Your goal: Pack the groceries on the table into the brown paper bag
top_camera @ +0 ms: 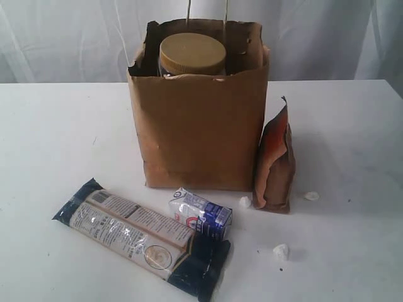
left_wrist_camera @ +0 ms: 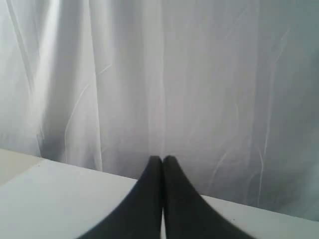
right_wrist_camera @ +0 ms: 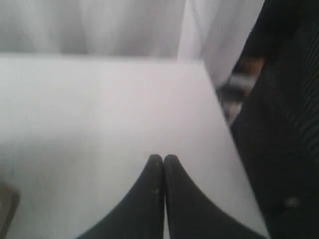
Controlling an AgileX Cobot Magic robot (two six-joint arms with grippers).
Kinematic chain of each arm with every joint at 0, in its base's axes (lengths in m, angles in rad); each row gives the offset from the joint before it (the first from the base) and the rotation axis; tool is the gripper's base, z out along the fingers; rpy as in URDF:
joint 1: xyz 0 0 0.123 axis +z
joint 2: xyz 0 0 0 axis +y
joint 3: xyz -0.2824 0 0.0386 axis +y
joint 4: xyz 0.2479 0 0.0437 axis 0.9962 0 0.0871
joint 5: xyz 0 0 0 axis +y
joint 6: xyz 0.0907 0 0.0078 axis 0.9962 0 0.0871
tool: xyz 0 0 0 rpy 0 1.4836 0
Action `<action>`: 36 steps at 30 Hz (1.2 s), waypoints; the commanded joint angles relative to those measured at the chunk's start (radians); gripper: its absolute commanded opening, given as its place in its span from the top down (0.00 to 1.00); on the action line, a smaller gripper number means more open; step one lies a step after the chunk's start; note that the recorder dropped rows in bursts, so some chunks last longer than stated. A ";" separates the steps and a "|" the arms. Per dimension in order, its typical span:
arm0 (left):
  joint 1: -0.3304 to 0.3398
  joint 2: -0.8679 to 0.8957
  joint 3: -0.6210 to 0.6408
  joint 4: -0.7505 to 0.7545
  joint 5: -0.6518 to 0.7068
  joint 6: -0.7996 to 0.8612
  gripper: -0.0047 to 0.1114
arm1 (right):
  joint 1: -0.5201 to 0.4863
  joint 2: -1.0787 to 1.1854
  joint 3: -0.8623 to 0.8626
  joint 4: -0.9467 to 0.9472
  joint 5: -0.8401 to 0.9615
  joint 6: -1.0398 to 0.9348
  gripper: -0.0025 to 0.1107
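White tabletop (top_camera: 56,126) holds the paper bag (top_camera: 201,132), with the jar (top_camera: 192,53) already inside; packet (top_camera: 135,233), carton (top_camera: 203,214) and pouch (top_camera: 276,167) sit outside it. My left claw (left_wrist_camera: 162,158) and right claw (right_wrist_camera: 163,157) are both pinched together, empty. I'd spread one wide, then come down squarely across the carton's narrow sides.

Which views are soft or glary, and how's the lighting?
Exterior view: sharpest, flat diffuse light, weak shadows, glare patches on the long dark-blue packet. Left wrist view: soft; left claw a featureless dark shape against the bright curtain. Right wrist view: blurriest, right claw and table edges smeared.
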 commanded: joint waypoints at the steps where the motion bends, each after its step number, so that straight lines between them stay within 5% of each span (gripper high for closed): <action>1: 0.001 -0.022 0.007 0.005 0.076 0.007 0.96 | 0.000 0.052 -0.005 0.071 0.302 -0.034 0.98; 10: 0.001 -0.081 0.239 -0.169 0.093 0.007 0.96 | 0.103 0.054 -0.005 0.589 0.491 -0.377 0.98; 21: 0.001 -0.090 0.367 -0.169 -0.001 0.012 0.96 | 0.275 0.054 -0.005 0.633 0.267 -0.462 0.96; 30: 0.001 -0.090 0.469 -0.171 0.012 0.003 0.96 | 0.313 0.097 -0.005 0.722 0.221 -0.527 0.52; 36: 0.001 -0.090 0.472 -0.173 0.000 -0.021 0.96 | 0.343 0.171 -0.005 0.777 0.158 -0.527 0.49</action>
